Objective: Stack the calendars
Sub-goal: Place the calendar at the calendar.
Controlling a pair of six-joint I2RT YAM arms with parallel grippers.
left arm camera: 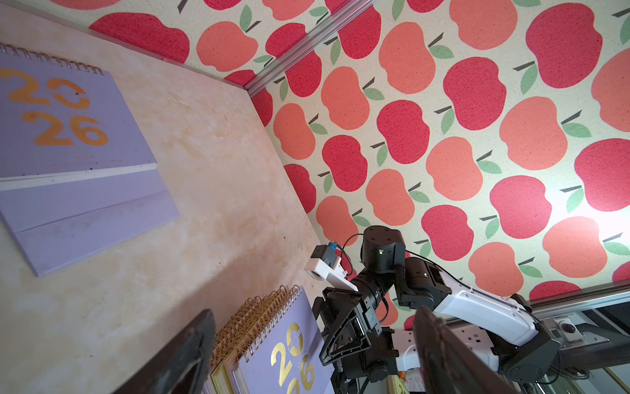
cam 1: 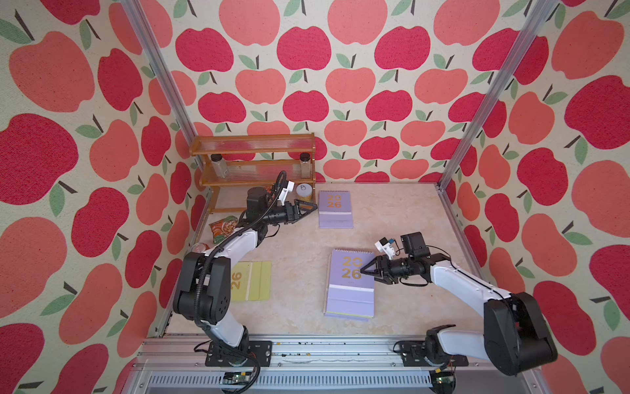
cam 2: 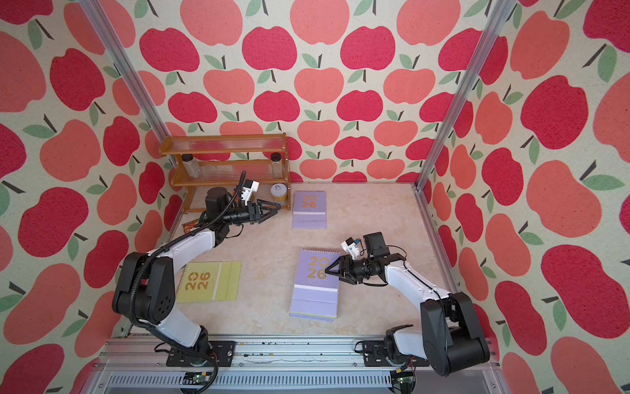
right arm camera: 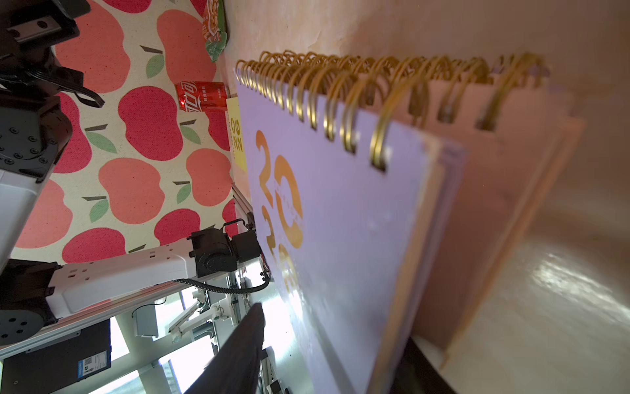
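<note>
Top views: the stack (cam 1: 351, 283) sits mid-table, lilac cover uppermost. Outstanding are a lilac calendar (cam 1: 335, 208) at the back and a yellow-green calendar (cam 2: 209, 281) at the left, both lying apart.

The left gripper (cam 1: 311, 208) hovers beside the back one, and the right gripper (cam 1: 364, 270) is at the stack's edge.

Left wrist: jaws spread, empty.

Right wrist: jaws parted astride the stack's edge, not pinching.

The snack packet (cam 1: 223, 230) and shelf (cam 1: 254, 163) appear to obstruct nothing.

Beige marbled table (cam 1: 300, 245) with calendars lying flat.
One lilac calendar (cam 1: 335, 208) at back, lilac-topped calendar stack (cam 1: 349, 286) mid-table, yellow-green calendar (cam 1: 252, 280) left, snack packet (cam 1: 223, 229) and wooden rack (cam 1: 254, 160) back-left.
</note>
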